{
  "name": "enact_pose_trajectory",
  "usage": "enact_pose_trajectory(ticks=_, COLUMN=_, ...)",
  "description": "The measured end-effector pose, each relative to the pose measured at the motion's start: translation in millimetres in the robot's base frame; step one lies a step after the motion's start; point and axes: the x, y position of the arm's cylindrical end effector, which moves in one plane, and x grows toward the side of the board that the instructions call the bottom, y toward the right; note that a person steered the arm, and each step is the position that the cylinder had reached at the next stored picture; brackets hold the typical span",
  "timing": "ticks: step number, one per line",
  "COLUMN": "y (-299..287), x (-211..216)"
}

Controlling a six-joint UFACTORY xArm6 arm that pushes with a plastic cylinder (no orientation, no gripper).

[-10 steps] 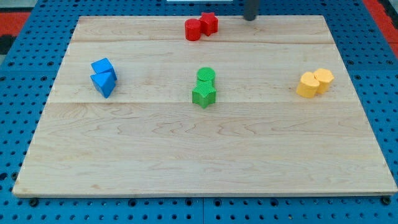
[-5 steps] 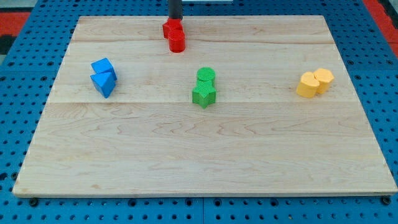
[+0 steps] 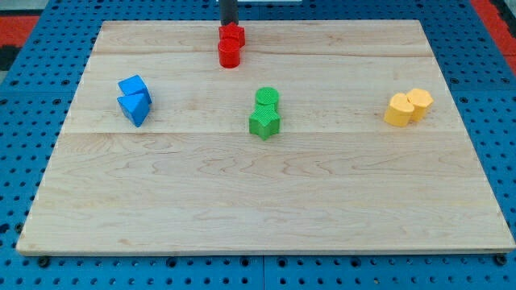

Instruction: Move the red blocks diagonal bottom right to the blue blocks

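green blocks (image 3: 264,113) mid-board, open wood between red blocks (image 3: 230,45), blue blocks (image 3: 134,100)

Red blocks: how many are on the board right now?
2. The red star-like block sits near the view's top edge, just below my tip; the red cylinder touches it on the bottom side. None seem hidden.

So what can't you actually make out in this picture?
- Rod: cut off by the view's top edge; only its lower part shows, with my tip just above the red blocks.
- Whether my tip touches the red blocks: too close to tell.
- Rear red block's exact shape: partly hidden by the front one.
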Motion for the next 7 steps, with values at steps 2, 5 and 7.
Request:
enact_pose_trajectory(ticks=2, y=-8, x=77)
enact_pose_trajectory(ticks=5, y=-21, x=204)
enact_pose_trajectory(ticks=7, y=-24, x=260)
